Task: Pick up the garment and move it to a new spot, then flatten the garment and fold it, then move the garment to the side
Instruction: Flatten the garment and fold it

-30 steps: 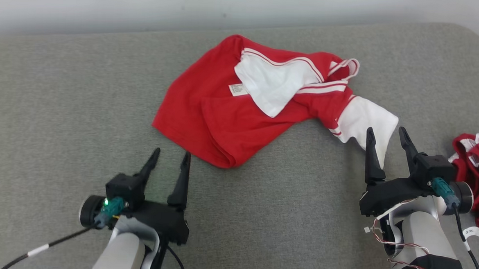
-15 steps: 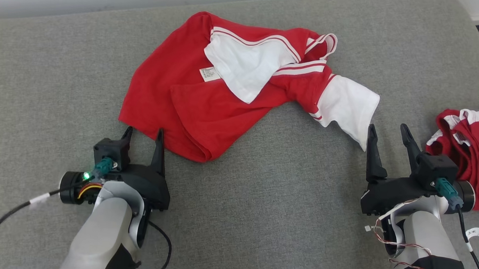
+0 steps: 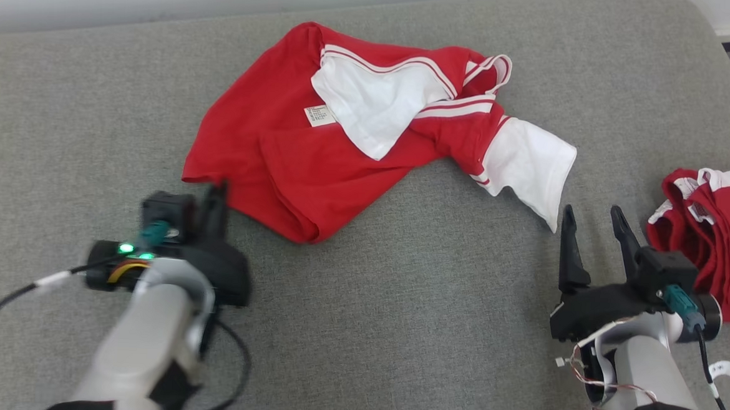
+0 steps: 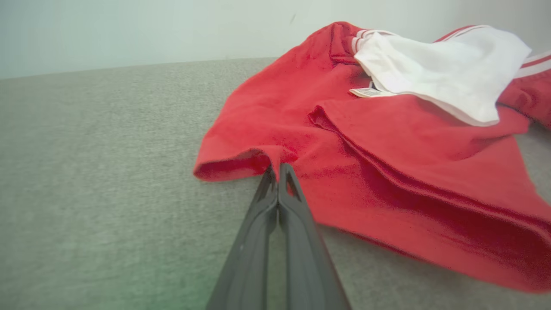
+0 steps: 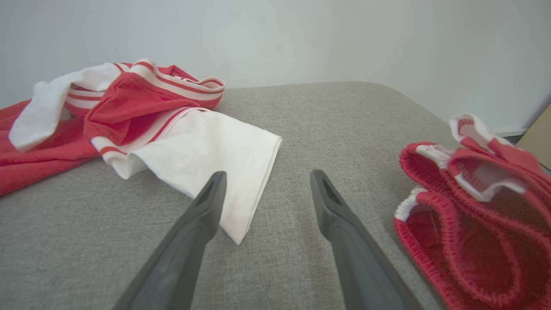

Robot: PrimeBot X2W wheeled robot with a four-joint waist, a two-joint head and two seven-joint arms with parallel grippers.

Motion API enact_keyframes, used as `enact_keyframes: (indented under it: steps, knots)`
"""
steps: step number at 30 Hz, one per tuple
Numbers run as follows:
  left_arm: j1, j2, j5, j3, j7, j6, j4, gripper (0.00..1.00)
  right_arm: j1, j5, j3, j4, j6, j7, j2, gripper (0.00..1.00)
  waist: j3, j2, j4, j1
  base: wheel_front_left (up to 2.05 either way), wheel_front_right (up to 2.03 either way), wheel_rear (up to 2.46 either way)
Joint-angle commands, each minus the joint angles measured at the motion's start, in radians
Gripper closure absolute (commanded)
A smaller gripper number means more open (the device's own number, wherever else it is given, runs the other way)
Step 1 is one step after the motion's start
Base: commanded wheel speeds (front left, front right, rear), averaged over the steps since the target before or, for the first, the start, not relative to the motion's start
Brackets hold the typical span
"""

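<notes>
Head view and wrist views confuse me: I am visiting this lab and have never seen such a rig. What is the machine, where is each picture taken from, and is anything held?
It is a two-armed robot. Each arm ends in a tool with two long dark fingers. The overview comes from a camera on its head, looking down at a grey padded surface. The other two pictures come from wrist cameras that look along each tool's fingers. A crumpled red and white shirt lies in the middle, and a second red garment lies at the robot's right. The left tool is shut and seems to pinch the shirt's near hem. The right tool stands open by the white sleeve, holding nothing.
</notes>
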Motion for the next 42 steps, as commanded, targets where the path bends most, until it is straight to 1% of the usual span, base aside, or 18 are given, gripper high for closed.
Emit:
enact_keyframes:
  steps: [1,3,7,13,15,17,18,19,20,21,22,27,29,34,37,40,42]
  knots:
    - [0.013,0.037,0.011,0.011,-0.002,0.006,-0.013,1.00,0.022,0.007,-0.006,0.000,-0.002,0.000,0.003,0.00,-0.008,-0.0001,0.005,-0.0001,0.00,0.00,0.00]
    - [0.024,0.075,0.020,0.023,-0.003,0.010,-0.039,1.00,0.029,0.010,-0.014,0.001,-0.002,0.000,0.007,0.00,-0.014,-0.0001,0.009,-0.0001,0.00,0.00,0.00]
    - [0.040,0.175,0.026,0.047,-0.003,0.013,-0.073,1.00,0.050,0.015,-0.027,0.002,-0.002,0.000,0.013,0.00,-0.029,-0.0001,0.013,-0.0001,0.00,0.00,0.00]
    - [0.066,0.321,0.014,0.081,0.013,-0.001,-0.099,1.00,0.073,0.018,-0.035,0.007,-0.002,0.000,0.022,0.00,-0.046,-0.0001,0.014,-0.0001,0.00,0.00,0.00]
    - [0.074,0.354,0.016,0.083,0.019,-0.010,-0.109,1.00,0.079,0.020,-0.038,0.009,-0.002,0.000,0.023,0.00,-0.049,-0.0001,0.012,-0.0001,0.00,0.00,0.00]
    - [0.080,0.389,0.025,0.086,0.017,0.001,-0.122,1.00,0.083,0.018,-0.038,0.012,-0.002,0.000,0.024,0.00,-0.053,-0.0001,0.010,-0.0001,0.00,0.00,0.00]
    - [0.085,0.396,0.025,0.090,0.015,0.010,-0.130,1.00,0.084,0.017,-0.037,0.014,-0.002,0.000,0.025,0.00,-0.055,-0.0001,0.009,-0.0001,0.00,0.00,0.00]
    - [0.092,0.400,0.021,0.093,0.014,0.015,-0.134,1.00,0.084,0.016,-0.036,0.015,-0.002,0.000,0.026,0.00,-0.057,-0.0001,0.008,-0.0001,0.00,0.00,0.00]
    - [0.102,0.391,0.016,0.096,0.013,0.026,-0.143,0.60,0.085,0.014,-0.035,0.016,-0.002,0.000,0.026,0.00,-0.059,-0.0001,0.007,-0.0001,0.00,0.00,0.00]
    - [0.112,0.380,0.007,0.100,0.011,0.033,-0.153,0.14,0.087,0.012,-0.035,0.019,-0.002,0.000,0.026,0.00,-0.062,-0.0001,0.006,-0.0001,0.00,0.00,0.00]
    - [0.122,0.370,0.001,0.103,0.010,0.042,-0.161,0.00,0.089,0.011,-0.036,0.021,-0.002,0.000,0.026,0.00,-0.064,-0.0001,0.005,-0.0001,0.00,0.00,0.00]
    - [0.170,0.298,-0.035,0.125,0.003,0.081,-0.214,0.00,0.092,0.007,-0.037,0.022,-0.002,0.000,0.027,0.00,-0.071,-0.0001,0.004,-0.0001,0.00,0.00,0.00]
    - [0.181,0.260,-0.045,0.119,0.001,0.077,-0.234,0.00,0.090,0.006,-0.034,0.019,-0.002,0.000,0.027,0.00,-0.070,-0.0001,0.005,-0.0001,0.00,0.00,0.00]
    - [0.166,0.200,-0.053,0.087,0.000,0.055,-0.232,0.00,0.082,0.008,-0.013,0.013,-0.002,0.000,0.028,0.00,-0.061,-0.0001,0.003,-0.0001,0.00,0.00,0.00]
    - [0.129,0.174,-0.062,0.080,0.005,0.046,-0.206,0.00,0.072,0.010,0.002,0.010,-0.002,0.000,0.028,0.00,-0.056,-0.0001,-0.001,-0.0001,0.00,0.00,0.00]
    - [0.089,0.165,-0.064,0.079,0.011,0.043,-0.171,0.00,0.068,0.012,0.011,0.003,-0.002,0.000,0.021,0.00,-0.054,-0.0001,-0.005,-0.0001,0.00,0.00,0.00]
    - [0.061,0.170,-0.063,0.079,0.027,0.051,-0.139,0.00,0.067,0.015,0.015,0.000,-0.002,0.000,0.018,0.00,-0.053,-0.0001,-0.006,-0.0001,0.00,0.00,0.00]
